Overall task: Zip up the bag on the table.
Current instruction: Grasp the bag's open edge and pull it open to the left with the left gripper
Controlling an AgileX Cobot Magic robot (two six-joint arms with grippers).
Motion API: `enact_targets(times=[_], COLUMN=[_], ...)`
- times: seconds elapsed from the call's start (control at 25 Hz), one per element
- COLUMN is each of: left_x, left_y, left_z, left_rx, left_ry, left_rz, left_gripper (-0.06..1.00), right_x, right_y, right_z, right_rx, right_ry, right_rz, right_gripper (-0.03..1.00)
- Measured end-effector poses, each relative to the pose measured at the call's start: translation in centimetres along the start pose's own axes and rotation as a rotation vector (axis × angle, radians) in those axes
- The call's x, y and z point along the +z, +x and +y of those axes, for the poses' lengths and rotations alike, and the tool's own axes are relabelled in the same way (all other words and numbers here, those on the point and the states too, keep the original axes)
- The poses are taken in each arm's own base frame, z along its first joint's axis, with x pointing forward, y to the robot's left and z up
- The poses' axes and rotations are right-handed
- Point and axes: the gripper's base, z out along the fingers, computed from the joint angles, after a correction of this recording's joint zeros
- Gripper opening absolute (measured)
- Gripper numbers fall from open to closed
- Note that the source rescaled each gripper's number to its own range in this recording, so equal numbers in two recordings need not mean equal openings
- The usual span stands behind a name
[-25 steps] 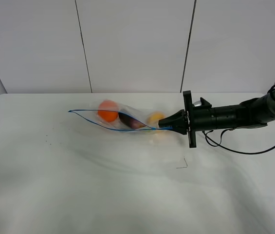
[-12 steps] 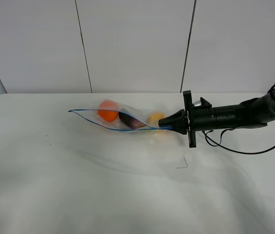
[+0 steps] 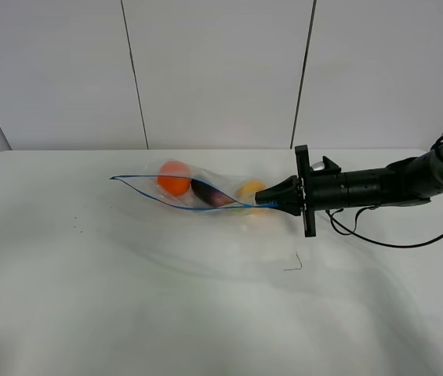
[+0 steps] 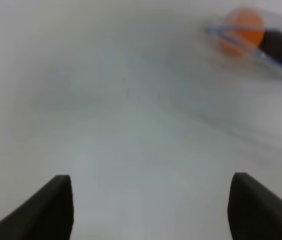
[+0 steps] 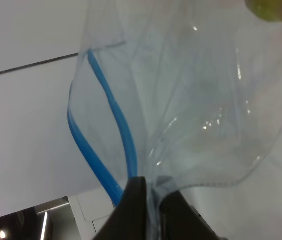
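Observation:
The clear bag (image 3: 205,190) lies on the white table (image 3: 127,298), toward the back. An orange (image 3: 173,180), a purple eggplant (image 3: 208,193) and a yellow lemon (image 3: 250,189) show through it. Its blue zipper strip (image 3: 178,205) gapes open on the left. My right gripper (image 3: 261,201) is shut on the bag's right zipper end. The right wrist view shows the two blue strips (image 5: 115,150) running into the pinched fingers (image 5: 135,205). My left gripper (image 4: 153,210) is open and empty over bare table; the orange (image 4: 243,30) and the bag edge show far ahead of it. The left arm is out of the exterior view.
A small thin dark hook-shaped scrap (image 3: 294,263) lies on the table in front of the right arm. Black cables (image 3: 378,235) trail from the right arm near the right table edge. A white panelled wall (image 3: 213,70) stands behind the table.

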Motion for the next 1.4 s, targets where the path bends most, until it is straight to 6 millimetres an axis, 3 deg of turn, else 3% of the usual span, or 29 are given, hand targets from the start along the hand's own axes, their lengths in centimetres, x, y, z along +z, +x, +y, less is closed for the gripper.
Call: enact_targets(times=[0.2, 0.6, 0.8, 1.0, 1.12, 1.4], left_x=[3.6, 10.5, 14.2, 17.6, 19.6, 22.6], left_y=[-4.5, -11.3, -13.6, -14.1, -13.6, -11.0], left_z=[0.2, 0.6, 0.8, 0.2, -1.4, -8.7], left_rx=[0.183, 0.927, 1.083, 1.225, 1.302, 1.404], left_ry=[-0.023, -0.236, -0.388, -0.421, -0.343, -0.051], left_rz=[-0.040, -0.394, -0.567, -0.658, -0.667, -0.721], left_gripper=[0.96, 0.96, 0.96, 0.96, 0.96, 0.96], right_x=[0.0, 0.0, 0.0, 0.0, 0.0, 0.0], right_y=[0.0, 0.0, 0.0, 0.0, 0.0, 0.0], right_z=[0.0, 0.0, 0.0, 0.0, 0.0, 0.0], right_rx=[-0.001, -0.001, -0.001, -0.001, -0.001, -0.001], right_ry=[0.000, 0.000, 0.000, 0.000, 0.000, 0.000], right_rz=[0.000, 0.000, 0.000, 0.000, 0.000, 0.000], right_gripper=[0.00, 0.00, 0.00, 0.00, 0.00, 0.00])
